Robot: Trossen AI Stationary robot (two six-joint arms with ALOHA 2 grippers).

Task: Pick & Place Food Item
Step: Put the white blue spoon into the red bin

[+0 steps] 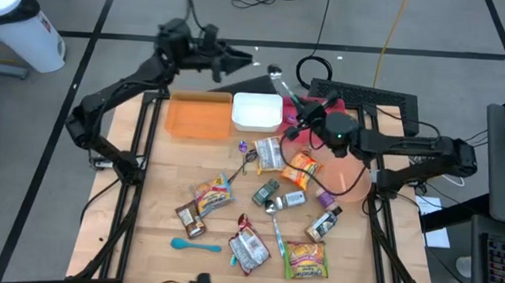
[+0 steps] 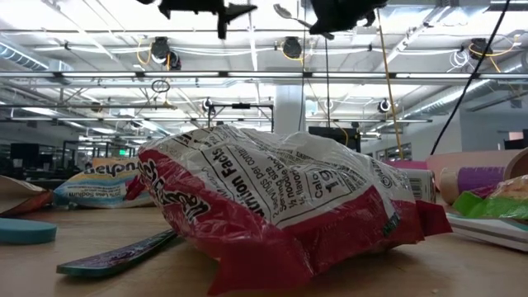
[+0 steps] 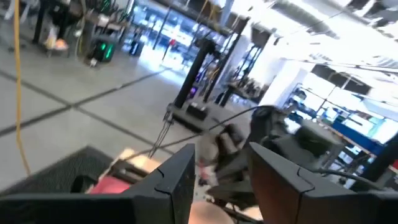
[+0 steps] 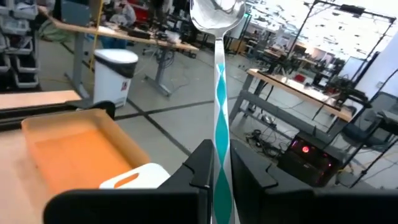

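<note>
Several snack packets lie flat on the wooden table point(image 1: 159, 180), among them a red-and-white one point(image 1: 248, 250) that fills the low view point(image 2: 280, 206) and an orange one point(image 1: 303, 168). My right gripper point(image 1: 304, 118) hovers high over the table's far right part, shut on a spoon point(image 1: 283, 89) with a metal bowl and a teal-and-white handle. My left gripper point(image 1: 235, 63) is beyond the far edge, raised and level. It stands open point(image 3: 221, 180) with nothing between its fingers and points toward the right arm. My right gripper pinches the spoon's teal-and-white handle point(image 4: 219, 149) between its two fingers. The handle runs out ahead of the fingertips, and the metal bowl point(image 4: 214, 15) is at its free end. The spoon is lifted clear, high above the table.
An orange tray point(image 1: 198, 114) and a white container point(image 1: 257, 112) sit at the table's far edge. A pink bowl point(image 1: 348, 177) stands under my right arm, and a keyboard point(image 1: 367, 97) lies at the far right. A teal spoon point(image 1: 195, 244), small bottles point(image 1: 267, 192) and other utensils lie among the packets.
</note>
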